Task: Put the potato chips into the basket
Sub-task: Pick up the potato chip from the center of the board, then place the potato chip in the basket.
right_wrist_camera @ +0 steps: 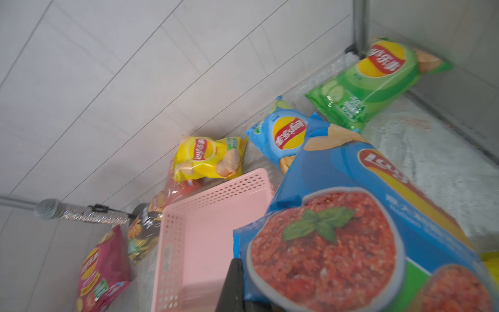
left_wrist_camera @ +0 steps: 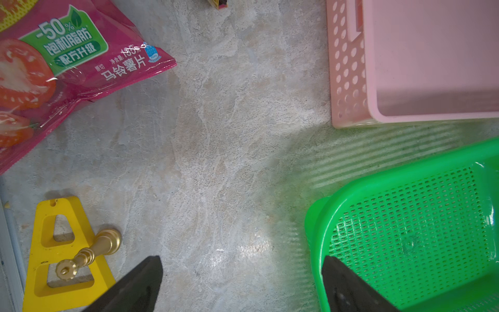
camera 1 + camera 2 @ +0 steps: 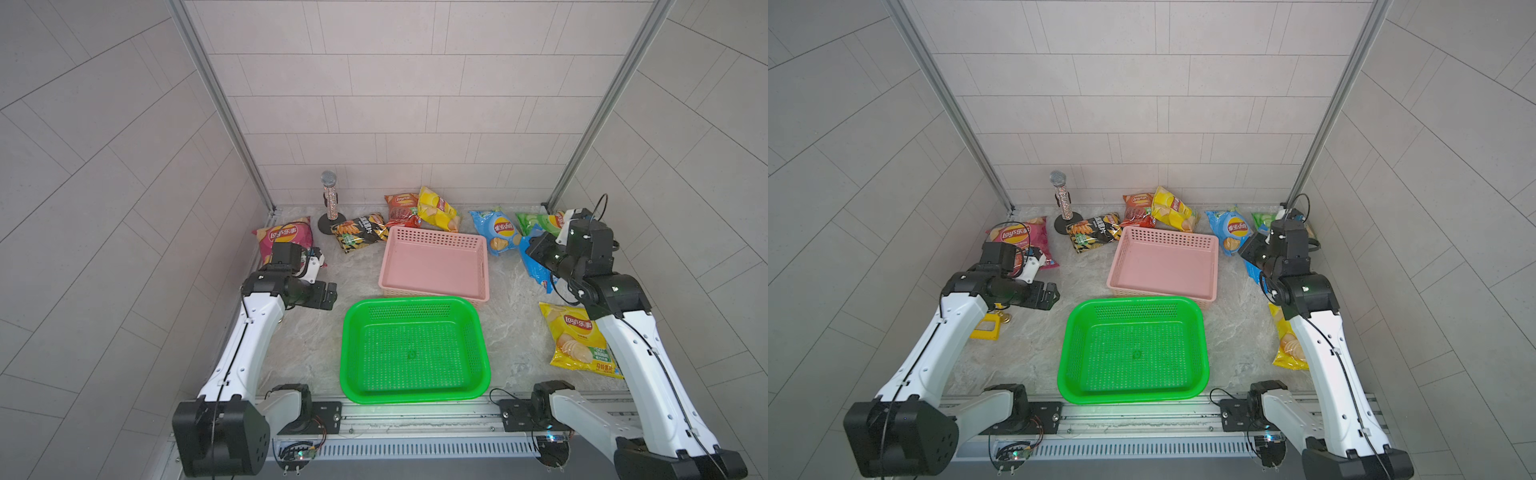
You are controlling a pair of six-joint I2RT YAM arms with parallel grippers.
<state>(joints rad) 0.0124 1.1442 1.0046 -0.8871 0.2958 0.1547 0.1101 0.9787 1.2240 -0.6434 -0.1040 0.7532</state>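
Observation:
My right gripper (image 1: 243,267) is shut on the edge of a dark blue chips bag (image 1: 351,229), lifted at the right of the pink basket (image 3: 432,233); that bag (image 3: 535,266) hangs under the wrist. A green basket (image 3: 411,302) stands in front of the pink one. More chips bags lie around: magenta (image 3: 286,239), black (image 3: 361,232), red (image 3: 401,205), yellow (image 3: 436,210), light blue (image 3: 498,230), green (image 3: 538,220) and a yellow one (image 3: 573,340) at the front right. My left gripper (image 2: 240,259) is open and holds nothing, over bare table left of the green basket.
A glittery microphone (image 3: 330,199) stands on its round base at the back left. A flat yellow plastic frame (image 2: 46,251) with a gold chess-like piece (image 2: 89,254) on it lies under the left arm. Tiled walls close in the back and both sides.

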